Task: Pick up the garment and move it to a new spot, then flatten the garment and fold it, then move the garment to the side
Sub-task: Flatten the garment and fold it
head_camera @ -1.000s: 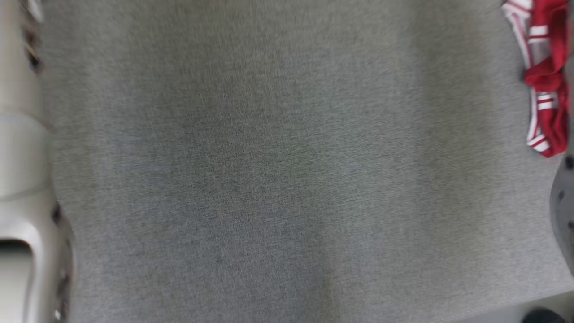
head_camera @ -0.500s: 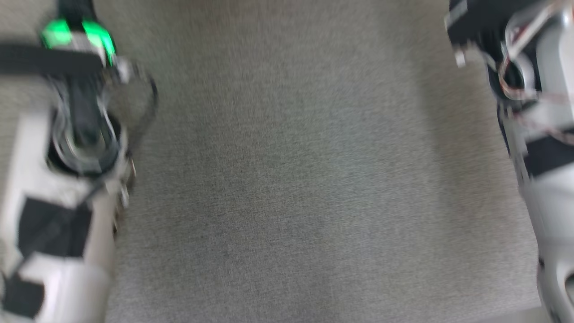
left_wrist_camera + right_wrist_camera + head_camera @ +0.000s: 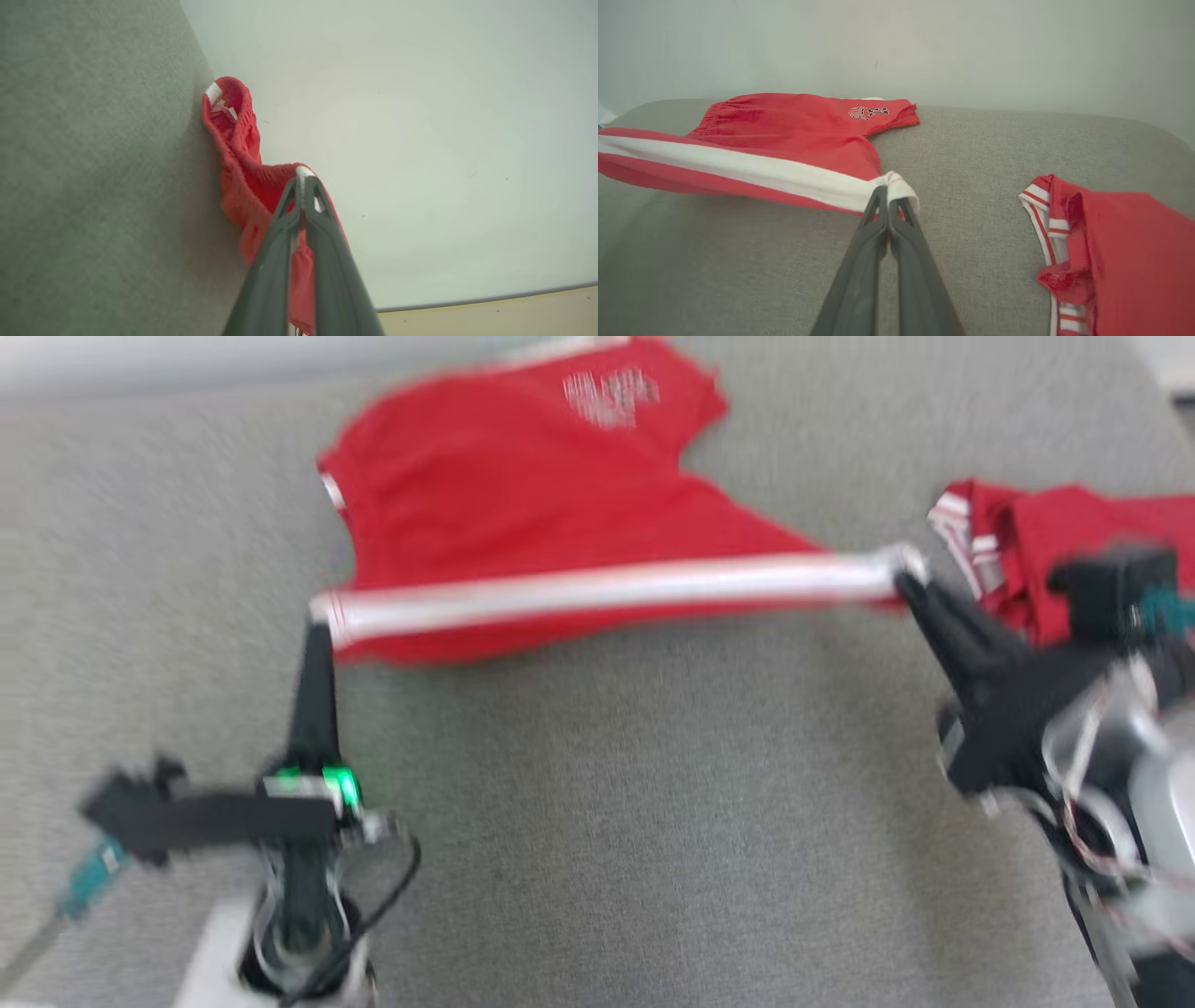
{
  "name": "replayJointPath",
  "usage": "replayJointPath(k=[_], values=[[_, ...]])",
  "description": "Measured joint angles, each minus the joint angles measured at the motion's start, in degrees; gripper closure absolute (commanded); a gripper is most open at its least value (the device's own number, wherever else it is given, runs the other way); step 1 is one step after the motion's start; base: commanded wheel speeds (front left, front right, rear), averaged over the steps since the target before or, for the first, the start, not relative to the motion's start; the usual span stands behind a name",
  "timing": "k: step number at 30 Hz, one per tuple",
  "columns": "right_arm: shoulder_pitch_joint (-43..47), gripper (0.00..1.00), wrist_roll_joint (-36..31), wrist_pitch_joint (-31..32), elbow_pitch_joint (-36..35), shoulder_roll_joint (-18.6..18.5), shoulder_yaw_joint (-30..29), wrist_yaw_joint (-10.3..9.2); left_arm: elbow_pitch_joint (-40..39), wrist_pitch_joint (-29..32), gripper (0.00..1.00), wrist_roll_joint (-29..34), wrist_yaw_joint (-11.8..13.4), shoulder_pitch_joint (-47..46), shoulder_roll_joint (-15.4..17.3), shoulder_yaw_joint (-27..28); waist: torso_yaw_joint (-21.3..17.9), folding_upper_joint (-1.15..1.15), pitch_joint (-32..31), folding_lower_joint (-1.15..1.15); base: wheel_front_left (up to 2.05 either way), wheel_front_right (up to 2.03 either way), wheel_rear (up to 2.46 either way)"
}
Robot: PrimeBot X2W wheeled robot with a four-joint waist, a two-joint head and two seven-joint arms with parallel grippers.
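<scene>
The shorts [image 3: 523,513] look light, thin and limp. Between the two grips the near edge pulls into a straight line, while the rest of the cloth drapes onto the grey surface [image 3: 607,821] behind it. Cloth like this will probably sag and crumple wherever it is not held, and a smooth sports weave may slip out of a narrow pinch. The sensible holds are therefore the thicker sewn parts, hem and elastic waistband, at the two ends of one side, which is where it is gripped. The left claw [image 3: 317,630] is closed tight on one end of the white side stripe [image 3: 607,586]. That end appears to be the waistband corner, since the left wrist view shows gathered elastic there. The right claw [image 3: 904,581] is closed tight on the other end, pinching the white hem corner. The shorts are bright red, with a broad white stripe down the side, a ruched waistband and a small print with digits on the far leg. They lie stretched across the far middle of the surface, near edge lifted, far leg reaching towards the pale wall [image 3: 896,42]. A second garment [image 3: 1055,551], red with red-and-white striped trim, lies bunched at the right, apart from the shorts and just beyond the right claw.
</scene>
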Motion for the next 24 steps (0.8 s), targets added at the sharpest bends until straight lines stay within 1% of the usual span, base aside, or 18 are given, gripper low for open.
replayJointPath(k=[4,7,8,13,15,20,21,24], values=[[9.64,1.00,0.77,4.98,-3.07,-0.96,-2.56,0.00,-0.41,-0.81,1.00,0.49,0.00,7.00,-1.12,-1.52,0.50,0.00,-4.26,0.00,0.00,0.00,0.00],[15.62,1.00,2.23,7.56,-5.31,-0.66,-4.48,0.00,-0.46,-1.48,1.00,5.77,0.42,11.26,0.27,-3.75,0.84,0.00,-7.19,0.00,0.00,0.00,0.00],[17.55,1.00,2.81,8.34,-6.20,-0.23,-5.10,0.00,-0.79,-1.72,1.00,6.45,0.46,12.64,0.37,-4.34,0.94,0.00,-8.10,0.00,0.00,0.00,0.00],[26.25,1.00,3.22,11.31,-9.49,0.94,-7.57,0.00,-3.02,-2.24,1.00,11.76,2.77,19.04,1.09,-6.92,1.40,0.00,-11.80,0.00,0.00,0.00,0.00],[27.53,1.00,3.32,11.77,-10.10,1.35,-7.93,0.00,-3.54,-2.25,1.00,12.41,3.03,20.24,1.31,-7.32,1.49,-0.01,-12.32,0.00,0.00,0.00,0.00],[31.92,1.00,3.38,13.86,-12.29,2.45,-9.06,0.00,-5.82,-2.32,1.00,14.47,5.04,25.12,2.33,-8.21,1.97,0.00,-13.53,0.01,0.00,0.00,0.00],[32.95,1.00,3.31,14.24,-13.01,2.68,-9.70,0.00,-6.64,-2.33,1.00,14.92,5.86,26.52,2.47,-8.10,2.18,0.00,-13.56,0.01,0.00,0.00,0.00],[32.36,1.00,2.45,13.93,-13.92,2.37,-10.25,0.00,-7.90,-2.50,1.00,15.35,6.41,26.94,2.26,-7.84,2.56,0.01,-13.21,0.02,0.00,0.00,0.00]])
